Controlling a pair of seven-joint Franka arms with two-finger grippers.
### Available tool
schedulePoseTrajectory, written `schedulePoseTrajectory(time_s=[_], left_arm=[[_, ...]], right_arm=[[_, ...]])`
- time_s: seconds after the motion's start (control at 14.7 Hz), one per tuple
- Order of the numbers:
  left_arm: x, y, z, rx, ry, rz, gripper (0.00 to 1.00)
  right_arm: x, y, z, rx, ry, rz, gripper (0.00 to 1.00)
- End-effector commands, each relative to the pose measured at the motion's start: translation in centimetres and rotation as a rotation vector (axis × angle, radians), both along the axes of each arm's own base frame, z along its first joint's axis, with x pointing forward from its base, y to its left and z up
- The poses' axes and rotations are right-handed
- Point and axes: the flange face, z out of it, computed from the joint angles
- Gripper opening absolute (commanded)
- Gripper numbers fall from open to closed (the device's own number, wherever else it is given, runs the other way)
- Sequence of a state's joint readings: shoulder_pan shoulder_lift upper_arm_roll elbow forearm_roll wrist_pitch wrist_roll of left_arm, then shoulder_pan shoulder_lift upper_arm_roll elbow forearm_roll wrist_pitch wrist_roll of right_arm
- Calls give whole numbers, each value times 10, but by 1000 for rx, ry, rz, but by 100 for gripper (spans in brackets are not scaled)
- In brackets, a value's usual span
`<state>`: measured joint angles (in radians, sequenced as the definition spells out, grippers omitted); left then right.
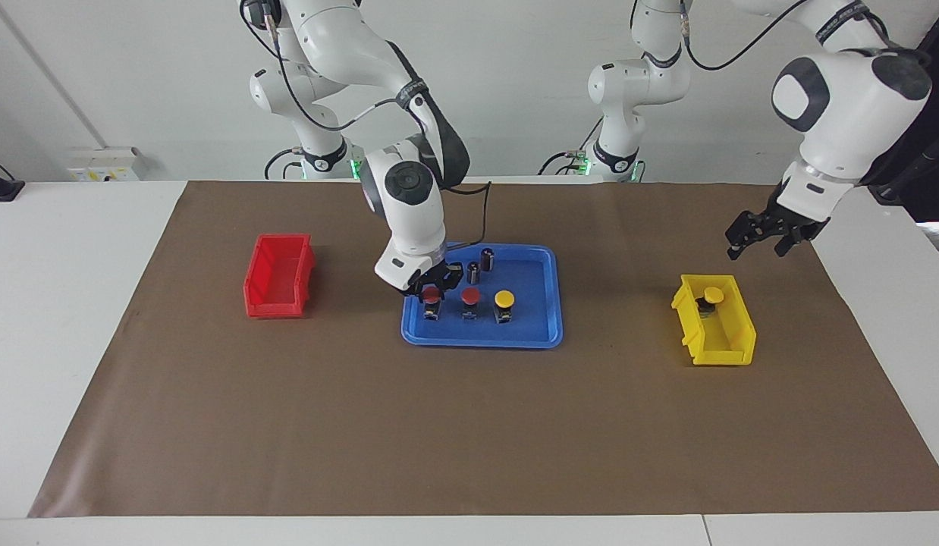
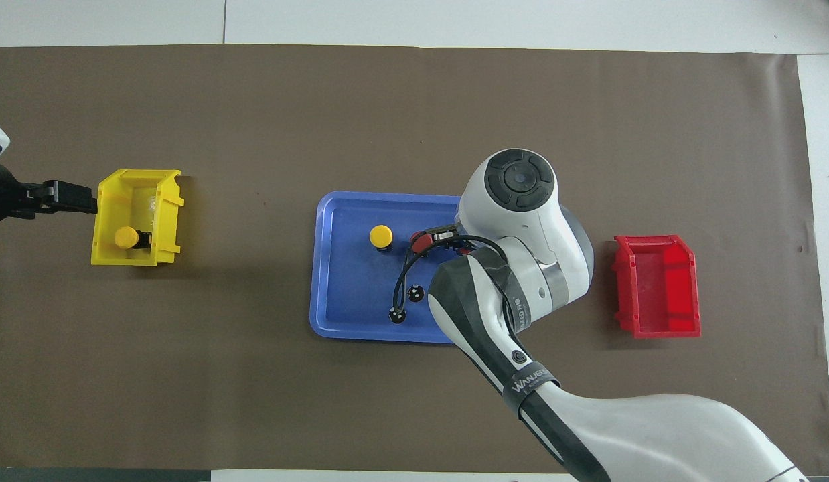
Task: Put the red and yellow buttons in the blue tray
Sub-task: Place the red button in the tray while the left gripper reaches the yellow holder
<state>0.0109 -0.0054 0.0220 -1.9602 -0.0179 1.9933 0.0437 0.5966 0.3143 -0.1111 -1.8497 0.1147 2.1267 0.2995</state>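
The blue tray [image 1: 481, 338] holds a red button [image 1: 470, 296] and a yellow button [image 1: 504, 299] side by side. A second red button [image 1: 432, 295] stands upright in the tray at the end toward the right arm. My right gripper [image 1: 433, 285] is low over this button, right at its cap. In the overhead view the right arm hides that gripper. Another yellow button [image 1: 713, 294] sits in the yellow bin [image 1: 718, 335]. My left gripper [image 1: 758, 236] hangs open and empty over the mat, by the outer side of that bin.
Two dark cylinders [image 1: 487, 258] [image 1: 473, 271] stand in the tray, nearer the robots than the buttons. A red bin [image 1: 278, 277] sits on the brown mat toward the right arm's end. The yellow bin [image 2: 136, 258] is toward the left arm's end.
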Motion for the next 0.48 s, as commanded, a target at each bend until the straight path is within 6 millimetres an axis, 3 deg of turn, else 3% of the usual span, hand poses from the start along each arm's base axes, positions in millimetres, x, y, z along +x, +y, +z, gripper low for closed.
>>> schedulePoseTrajectory(time_s=[0.0, 0.2, 0.27, 0.41], left_arm=[[11, 11, -38, 7, 0, 4, 80], [2, 11, -74, 8, -7, 8, 66], [0, 10, -80, 8, -16, 11, 66], [-5, 8, -89, 8, -4, 8, 66]], right_arm=[[7, -15, 23, 17, -23, -3, 100], [32, -54, 84, -49, -40, -32, 100], [39, -68, 103, -86, -52, -38, 100], [53, -120, 139, -104, -83, -108, 100]])
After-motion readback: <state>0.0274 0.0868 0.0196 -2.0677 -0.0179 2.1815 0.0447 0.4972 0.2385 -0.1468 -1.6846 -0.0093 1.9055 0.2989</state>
